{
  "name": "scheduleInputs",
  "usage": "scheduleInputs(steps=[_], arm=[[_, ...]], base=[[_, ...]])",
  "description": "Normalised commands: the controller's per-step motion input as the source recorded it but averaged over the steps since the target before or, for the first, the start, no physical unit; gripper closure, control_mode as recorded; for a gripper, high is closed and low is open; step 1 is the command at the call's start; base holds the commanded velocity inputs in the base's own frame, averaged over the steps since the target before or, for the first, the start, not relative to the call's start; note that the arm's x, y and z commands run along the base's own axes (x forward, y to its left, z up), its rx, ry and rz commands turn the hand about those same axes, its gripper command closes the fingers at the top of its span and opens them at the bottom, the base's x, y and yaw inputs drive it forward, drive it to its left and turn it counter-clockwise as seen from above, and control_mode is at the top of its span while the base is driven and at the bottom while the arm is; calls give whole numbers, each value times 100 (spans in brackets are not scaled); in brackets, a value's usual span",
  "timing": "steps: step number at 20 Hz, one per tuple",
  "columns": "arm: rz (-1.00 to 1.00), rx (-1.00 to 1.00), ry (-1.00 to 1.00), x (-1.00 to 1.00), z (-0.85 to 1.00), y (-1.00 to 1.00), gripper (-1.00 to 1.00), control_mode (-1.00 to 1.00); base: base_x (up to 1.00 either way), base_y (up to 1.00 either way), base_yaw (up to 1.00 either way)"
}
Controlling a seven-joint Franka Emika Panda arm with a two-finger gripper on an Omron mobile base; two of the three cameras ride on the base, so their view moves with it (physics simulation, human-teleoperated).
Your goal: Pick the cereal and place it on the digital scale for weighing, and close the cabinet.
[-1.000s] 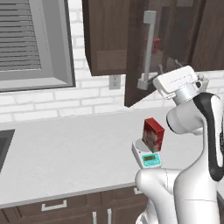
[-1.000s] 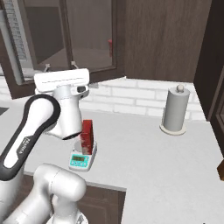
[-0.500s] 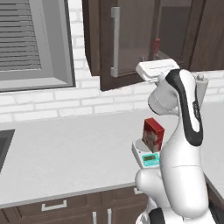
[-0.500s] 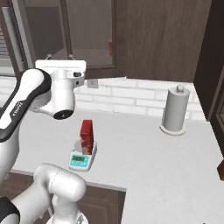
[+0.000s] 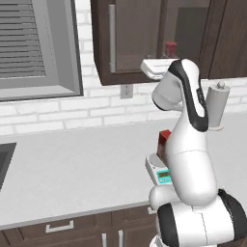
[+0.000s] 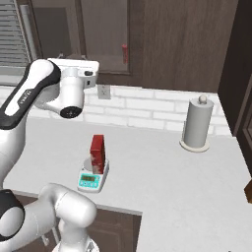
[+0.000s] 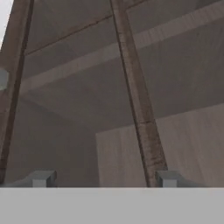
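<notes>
Gripper (image 7: 104, 178) looks open to me, tips apart with nothing between them, right up at the cabinet (image 5: 140, 38) glass. From left to right in my left base view: handle (image 5: 112, 37), door swung flush, then cereal (image 5: 164, 144) standing on the scale (image 5: 158, 170) below. Weighing step looks done; I judge no push on the door remains.

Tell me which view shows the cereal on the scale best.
The right base view: the cereal stands unobstructed on the digital scale. In the left base view the arm hides most of the box.
</notes>
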Motion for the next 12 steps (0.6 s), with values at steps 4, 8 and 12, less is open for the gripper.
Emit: scheduleInputs(steps=[4, 8, 12], arm=[[-2, 0, 0, 75, -2, 7, -100, -100], [-2, 0, 0, 67, -2, 0, -100, -100], [0, 0, 0, 7, 0, -5, -100, -100]], base=[[0, 0, 0], [0, 0, 0], [0, 0, 0]])
